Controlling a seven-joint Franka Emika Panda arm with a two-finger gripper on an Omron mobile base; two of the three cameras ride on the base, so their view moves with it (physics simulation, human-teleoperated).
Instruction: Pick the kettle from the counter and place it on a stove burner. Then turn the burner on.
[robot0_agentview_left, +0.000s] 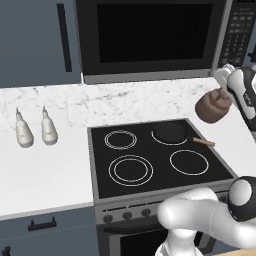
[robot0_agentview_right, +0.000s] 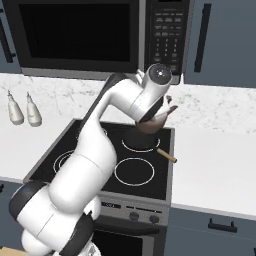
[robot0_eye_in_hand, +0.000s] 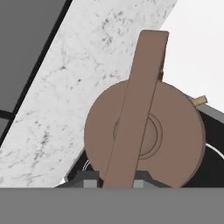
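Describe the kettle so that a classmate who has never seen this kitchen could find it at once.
Start at the black glass cooktop below the microwave and look to its back right corner. There a small squat brown kettle hangs in the air, held by its thin arched handle in the gripper. Unlike the flat black pan beneath it and the two white bottles on the counter, it is round and coppery.
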